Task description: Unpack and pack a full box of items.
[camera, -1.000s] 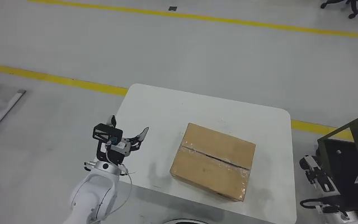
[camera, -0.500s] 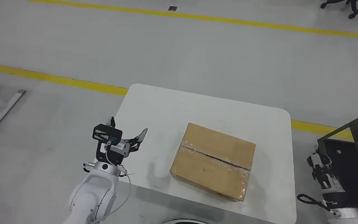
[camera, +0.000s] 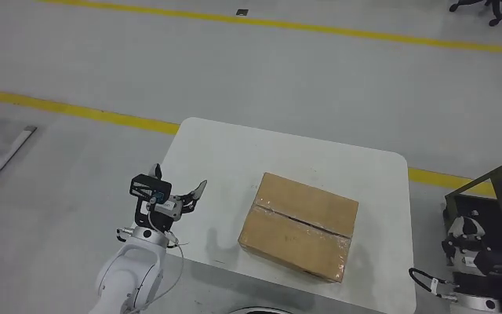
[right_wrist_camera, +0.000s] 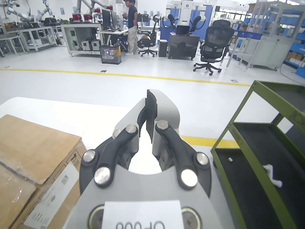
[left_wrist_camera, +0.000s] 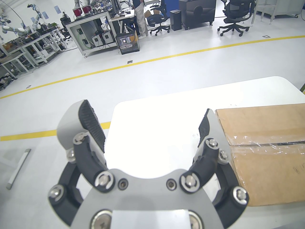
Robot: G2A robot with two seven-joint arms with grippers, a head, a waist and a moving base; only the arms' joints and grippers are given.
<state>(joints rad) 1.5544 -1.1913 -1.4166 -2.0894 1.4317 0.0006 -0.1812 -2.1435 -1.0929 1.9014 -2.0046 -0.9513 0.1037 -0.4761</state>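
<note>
A closed cardboard box (camera: 300,226), sealed with clear tape along its middle seam, lies on the white table (camera: 235,157) toward the right half. My left gripper (camera: 179,186) hangs open over the table's left edge, well left of the box, with nothing between its fingers; the left wrist view has the gripper (left_wrist_camera: 147,120) open and the box (left_wrist_camera: 264,144) beyond one finger. My right gripper (right_wrist_camera: 149,106) is shut with its pads pressed together and empty, off the table's right side near the box (right_wrist_camera: 31,148). The right arm (camera: 468,251) is at the lower right edge of the top view.
A green metal cart (right_wrist_camera: 266,129) with black shelves stands right of the table, holding a small white part (right_wrist_camera: 272,175). Yellow floor lines (camera: 94,114) run behind the table. Office chairs and workbenches stand far off in the room.
The right arm has shifted at the lower right edge of the top view, its gripper turning and swinging right toward the green cart. The left arm and the box have stayed still.
</note>
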